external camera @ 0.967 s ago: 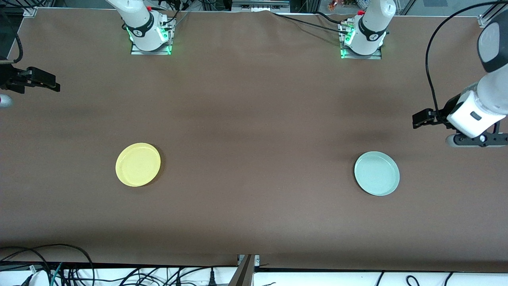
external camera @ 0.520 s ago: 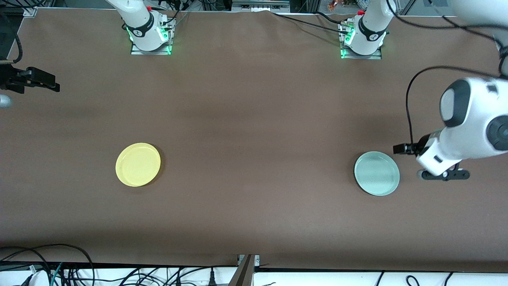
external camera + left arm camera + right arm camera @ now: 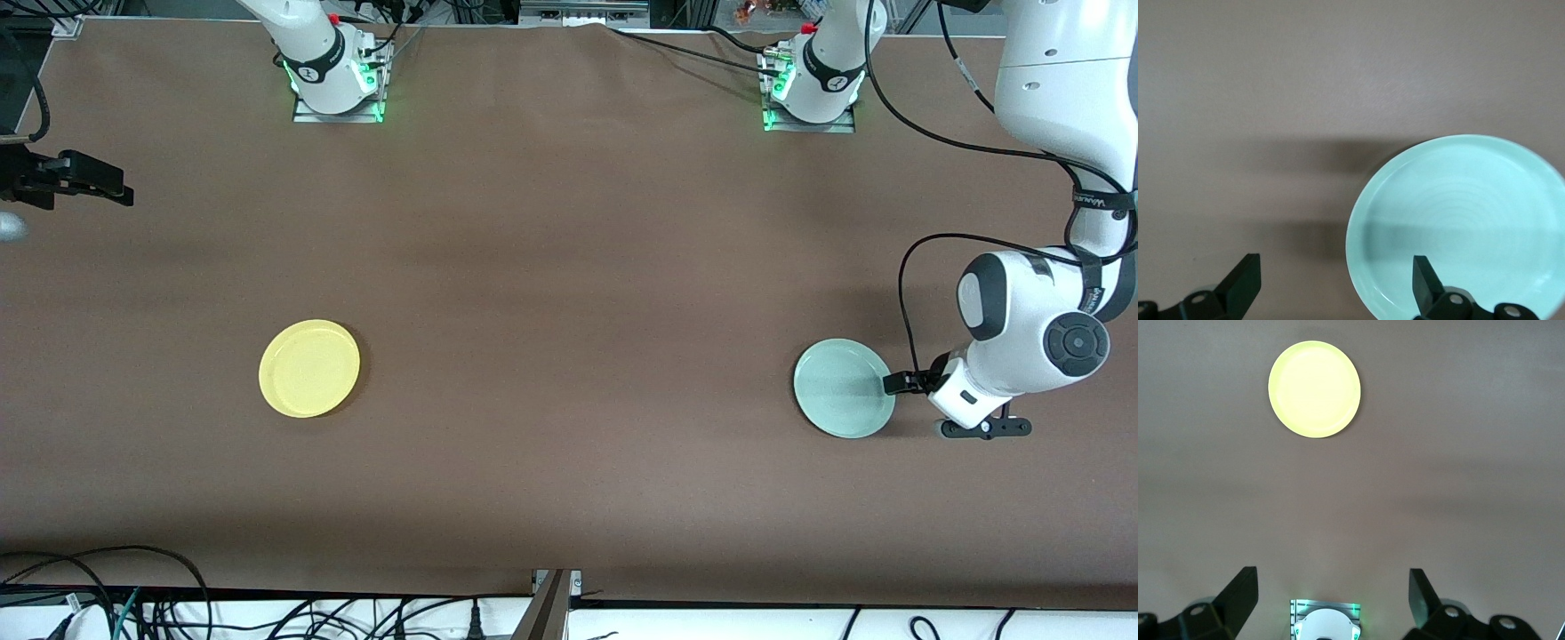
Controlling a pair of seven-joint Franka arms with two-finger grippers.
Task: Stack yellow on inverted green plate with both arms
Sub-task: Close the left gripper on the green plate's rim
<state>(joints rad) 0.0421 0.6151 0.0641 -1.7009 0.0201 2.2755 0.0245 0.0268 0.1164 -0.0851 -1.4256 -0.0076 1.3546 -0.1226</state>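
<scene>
The yellow plate (image 3: 309, 368) lies hollow side up on the brown table toward the right arm's end; it also shows in the right wrist view (image 3: 1314, 389). The green plate (image 3: 844, 388) lies hollow side up toward the left arm's end. My left gripper (image 3: 892, 383) is low at that plate's edge and open. In its wrist view (image 3: 1336, 283) one finger (image 3: 1426, 283) is over the green plate (image 3: 1465, 220) just inside the rim, and the other is over bare table. My right gripper (image 3: 120, 188) waits open and empty, high over the table's right-arm end (image 3: 1331, 593).
Both arm bases (image 3: 336, 80) (image 3: 811, 89) stand on the table's edge farthest from the front camera. Cables (image 3: 133, 596) lie past the nearest edge. The brown table (image 3: 569, 356) runs bare between the two plates.
My left arm has swung down and toward the front camera, bringing its open gripper to the green plate's edge. The right arm and both plates have not moved.
</scene>
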